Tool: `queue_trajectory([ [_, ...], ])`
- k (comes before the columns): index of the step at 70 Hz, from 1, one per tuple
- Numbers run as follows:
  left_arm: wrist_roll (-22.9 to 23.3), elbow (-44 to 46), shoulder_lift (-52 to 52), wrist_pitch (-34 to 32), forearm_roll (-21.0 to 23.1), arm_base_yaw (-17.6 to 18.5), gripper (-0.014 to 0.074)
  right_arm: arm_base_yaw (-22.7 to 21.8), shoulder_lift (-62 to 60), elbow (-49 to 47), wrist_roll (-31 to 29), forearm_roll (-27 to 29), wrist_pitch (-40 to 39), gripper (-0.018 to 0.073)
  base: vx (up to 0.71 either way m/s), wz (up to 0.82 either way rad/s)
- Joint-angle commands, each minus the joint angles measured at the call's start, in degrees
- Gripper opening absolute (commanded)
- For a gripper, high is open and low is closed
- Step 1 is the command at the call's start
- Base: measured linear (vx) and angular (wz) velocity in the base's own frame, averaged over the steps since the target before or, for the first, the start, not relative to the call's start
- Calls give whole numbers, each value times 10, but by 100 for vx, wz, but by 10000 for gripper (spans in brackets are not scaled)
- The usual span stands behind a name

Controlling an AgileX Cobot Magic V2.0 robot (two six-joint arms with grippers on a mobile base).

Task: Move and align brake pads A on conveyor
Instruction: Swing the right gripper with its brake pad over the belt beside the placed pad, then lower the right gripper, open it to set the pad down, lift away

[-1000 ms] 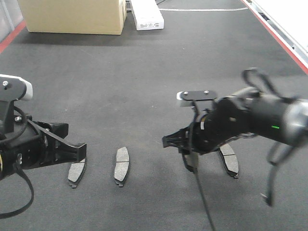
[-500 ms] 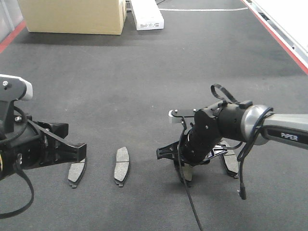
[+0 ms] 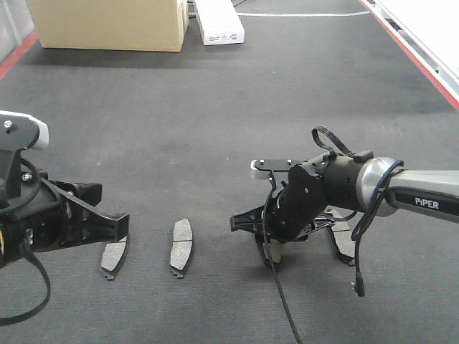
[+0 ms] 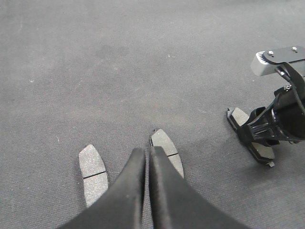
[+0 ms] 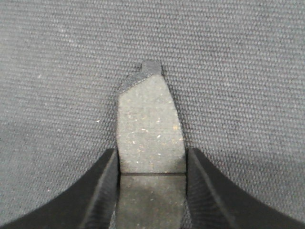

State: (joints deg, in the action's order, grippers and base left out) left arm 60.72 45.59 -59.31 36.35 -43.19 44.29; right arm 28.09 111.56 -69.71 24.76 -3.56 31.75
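Grey pad [image 5: 150, 124] flat on the charcoal belt [image 3: 215, 107], straddled by the right gripper [image 3: 276, 247] with a finger at each long edge (contact or mere closeness, cannot tell from the wrist view). Best squeezed evenly across the groove line, lifted level, turned to match the two pads [image 3: 181, 245] lying side by side further left, set down in that row without dragging on the felt. Left gripper [image 4: 145, 164] clenched on nothing, poised over that pair.
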Motion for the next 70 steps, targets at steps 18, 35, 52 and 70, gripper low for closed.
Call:
queue_trajectory([
  [18,4,14,9,-23,-19,3,-8,-1,-30,-16,26,-8,-13,443,0,0],
  [35,4,14,9,-23,-19,3,-8,-1,-75,-15,31,-40,8,490,0,0],
  [52,4,14,9,-23,-19,3,-8,-1,-183,50,32,-69,0,486,0,0],
  [70,4,14,9,-23,-19,3,-6,-1,-342,178,31,-79,-42,476,0,0],
])
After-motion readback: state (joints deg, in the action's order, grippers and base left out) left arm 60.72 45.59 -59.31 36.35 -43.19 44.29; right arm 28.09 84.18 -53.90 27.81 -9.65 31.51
